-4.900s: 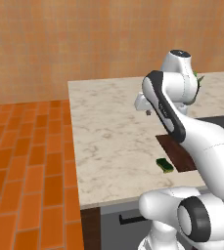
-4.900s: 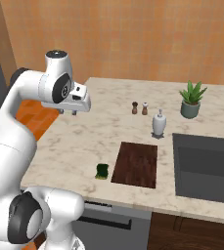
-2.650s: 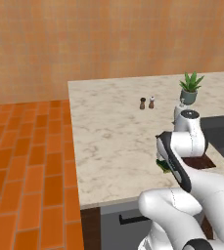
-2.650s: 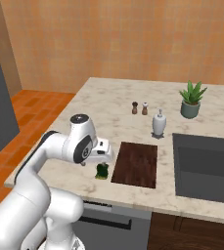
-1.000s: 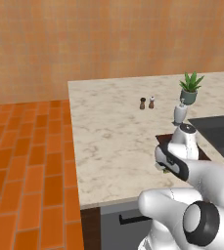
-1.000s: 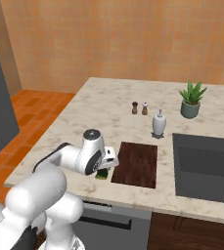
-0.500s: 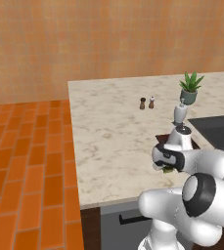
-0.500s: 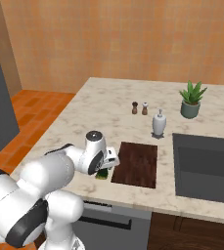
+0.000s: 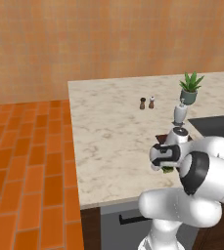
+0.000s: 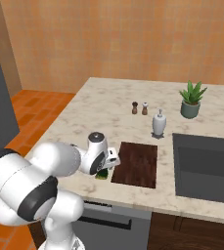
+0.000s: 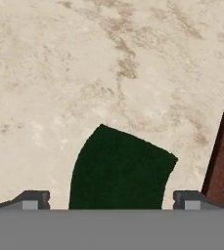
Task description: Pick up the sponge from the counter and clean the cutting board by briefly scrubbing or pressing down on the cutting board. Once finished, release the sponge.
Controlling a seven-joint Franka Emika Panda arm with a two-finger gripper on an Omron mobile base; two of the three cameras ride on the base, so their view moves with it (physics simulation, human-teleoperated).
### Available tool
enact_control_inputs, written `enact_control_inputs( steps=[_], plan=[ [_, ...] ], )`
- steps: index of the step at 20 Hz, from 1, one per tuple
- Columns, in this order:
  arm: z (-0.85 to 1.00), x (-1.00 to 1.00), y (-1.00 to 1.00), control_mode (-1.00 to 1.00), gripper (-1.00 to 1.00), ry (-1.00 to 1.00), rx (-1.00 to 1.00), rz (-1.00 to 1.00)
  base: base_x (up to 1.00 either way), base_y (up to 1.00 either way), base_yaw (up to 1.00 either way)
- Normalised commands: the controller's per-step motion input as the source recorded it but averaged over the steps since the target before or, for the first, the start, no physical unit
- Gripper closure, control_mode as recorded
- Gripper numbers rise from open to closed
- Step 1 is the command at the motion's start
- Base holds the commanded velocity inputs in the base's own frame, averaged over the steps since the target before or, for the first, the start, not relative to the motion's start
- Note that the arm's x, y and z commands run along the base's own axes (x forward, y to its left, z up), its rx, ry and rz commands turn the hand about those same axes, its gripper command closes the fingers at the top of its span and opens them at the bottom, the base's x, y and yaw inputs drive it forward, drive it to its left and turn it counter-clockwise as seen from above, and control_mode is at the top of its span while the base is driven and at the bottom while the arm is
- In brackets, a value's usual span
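Beige marble-patterned counter [image 9: 108, 132] is seen from the left base, the arm low near its front edge. From the right, the gripper [image 10: 107, 168] hangs over the small dark green sponge [image 10: 102, 174], just beside the dark brown wooden cutting board [image 10: 138, 163]. In the hand view, spread fingertips [image 11: 34, 200] flank the sponge [image 11: 119, 171], untouched.

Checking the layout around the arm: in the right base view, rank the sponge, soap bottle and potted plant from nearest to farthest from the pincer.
1. sponge, directly under the pincer
2. soap bottle, beyond the cutting board
3. potted plant, far back right
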Motion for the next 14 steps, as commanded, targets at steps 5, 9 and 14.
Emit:
enact_control_inputs(
  steps=[5, 9, 14],
  plan=[
    [-0.14, 0.13, 0.00, -1.00, -1.00, 0.00, 0.00, 0.04, 0.00, 0.00, 0.00],
    [-0.13, 0.10, 0.00, -1.00, -1.00, 0.00, 0.00, 0.04, 0.00, 0.00, 0.00],
    [-0.37, 0.01, 0.01, -1.00, 1.00, 0.00, -0.01, 0.01, 0.00, 0.00, 0.00]
  ],
)
